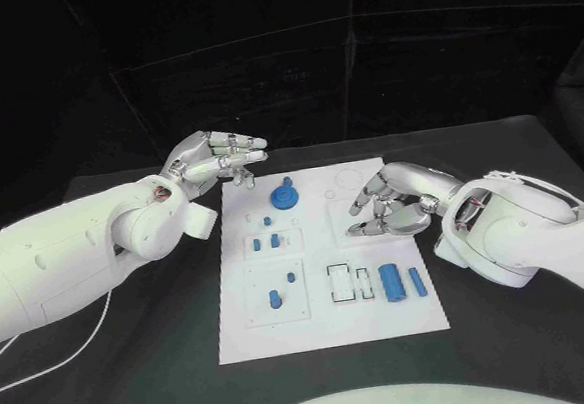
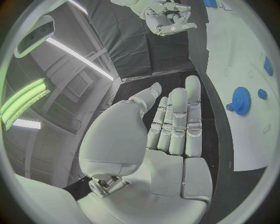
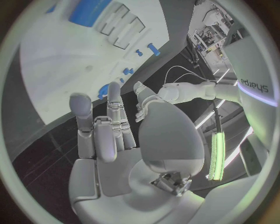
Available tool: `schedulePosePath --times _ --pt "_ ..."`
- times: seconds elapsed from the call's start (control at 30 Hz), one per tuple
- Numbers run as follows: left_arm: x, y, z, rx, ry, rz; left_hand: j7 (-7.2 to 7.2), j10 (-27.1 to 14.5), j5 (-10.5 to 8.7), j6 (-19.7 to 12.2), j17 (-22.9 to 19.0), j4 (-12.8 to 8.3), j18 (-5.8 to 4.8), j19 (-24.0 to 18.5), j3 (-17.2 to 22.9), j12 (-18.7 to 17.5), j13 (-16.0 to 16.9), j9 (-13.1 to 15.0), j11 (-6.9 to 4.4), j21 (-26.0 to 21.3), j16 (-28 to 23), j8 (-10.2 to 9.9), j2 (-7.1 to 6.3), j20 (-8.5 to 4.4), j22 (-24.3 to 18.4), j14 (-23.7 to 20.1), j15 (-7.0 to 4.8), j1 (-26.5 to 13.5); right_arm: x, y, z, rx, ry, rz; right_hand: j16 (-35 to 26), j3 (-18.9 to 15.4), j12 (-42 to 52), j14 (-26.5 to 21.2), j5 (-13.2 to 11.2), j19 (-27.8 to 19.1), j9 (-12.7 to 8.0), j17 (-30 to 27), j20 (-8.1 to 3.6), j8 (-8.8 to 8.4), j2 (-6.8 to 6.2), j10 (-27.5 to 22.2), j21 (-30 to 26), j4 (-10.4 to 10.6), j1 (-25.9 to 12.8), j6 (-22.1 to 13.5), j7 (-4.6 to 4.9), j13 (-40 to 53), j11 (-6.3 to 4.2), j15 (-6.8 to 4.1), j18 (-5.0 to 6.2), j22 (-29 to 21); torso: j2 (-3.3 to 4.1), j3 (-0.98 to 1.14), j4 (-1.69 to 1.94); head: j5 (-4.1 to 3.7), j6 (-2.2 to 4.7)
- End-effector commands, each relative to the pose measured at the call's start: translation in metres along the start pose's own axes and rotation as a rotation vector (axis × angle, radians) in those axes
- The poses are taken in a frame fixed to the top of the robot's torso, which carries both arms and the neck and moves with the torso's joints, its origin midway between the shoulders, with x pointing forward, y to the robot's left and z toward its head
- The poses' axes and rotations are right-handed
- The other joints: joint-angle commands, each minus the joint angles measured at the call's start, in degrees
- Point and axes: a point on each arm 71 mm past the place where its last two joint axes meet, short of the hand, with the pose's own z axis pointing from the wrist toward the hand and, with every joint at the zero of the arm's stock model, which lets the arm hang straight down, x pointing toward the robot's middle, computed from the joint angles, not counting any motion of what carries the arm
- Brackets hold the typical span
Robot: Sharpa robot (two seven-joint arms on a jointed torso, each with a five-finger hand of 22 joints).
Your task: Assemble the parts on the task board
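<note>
Two robot hands hover over the black worktop, and neither has hold of anything. In the head view the left robot hand sits above centre, just off the upper left corner of the white task board, with its fingers curled loosely together; the right robot hand hangs over the board's right edge at mid-height, fingers bent downward and apart. Whether its fingertips touch the board cannot be told from there. The left wrist view shows what the head view does not: the left hand's palm is bare and its fingers lie straight and side by side, with the right robot hand small near the circle's rim. The right wrist view likewise shows a bare palm with fingers extended and slightly parted, and the left arm beyond them. The blue gear stands in the board's upper part, toward the left, and appears again, toothed rim plain, in the left wrist view. Counted in the head view, about nine blue parts lie on the board: the gear with a small piece just above it, three small pieces below it, two more in the lower left square, and two cylinders on their sides at lower right. The smallest pieces are too tiny to name by shape. Both wrist views cut the board off at the rim.
</note>
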Motion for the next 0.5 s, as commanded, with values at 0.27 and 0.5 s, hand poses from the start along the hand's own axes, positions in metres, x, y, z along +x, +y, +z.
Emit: schedulePosePath --times 0.27,0.5 --pt "0.004 -0.001 -0.001 0.004 0.015 -0.010 0.29 -0.4 -0.07 -0.1 -0.1 -0.1 0.81 -0.1 -0.1 0.2 0.1 0.0 0.15 -0.3 -0.1 0.3 0.58 0.44 -0.1 -0.3 0.14 0.2 0.003 -0.027 -0.030 0.247 0.098 0.004 2.2 -10.8 37.2 3.8 1.4 1.6 2.0 5.5 0.08 7.16 2.44 1.2 1.8 6.2 0.4 -2.4 -0.42 42.0 -0.22 -0.47 -1.39 3.2 0.01 0.04 -0.25 -1.73 0.63" --pt "0.003 -0.001 -0.002 0.003 0.015 -0.010 0.31 -0.5 -0.07 -0.2 -0.1 -0.2 0.81 -0.1 -0.1 0.3 0.0 0.0 0.16 -0.3 -0.1 0.3 0.55 0.44 -0.1 -0.4 0.15 0.2 0.018 -0.032 -0.040 0.273 0.150 -0.044 2.5 -14.1 40.7 3.9 1.4 1.7 2.8 6.4 0.13 9.72 3.08 2.1 1.8 9.2 0.9 -3.4 -0.48 46.7 -0.18 -0.44 -1.38 3.3 -0.07 0.03 -0.25 -2.33 0.37"
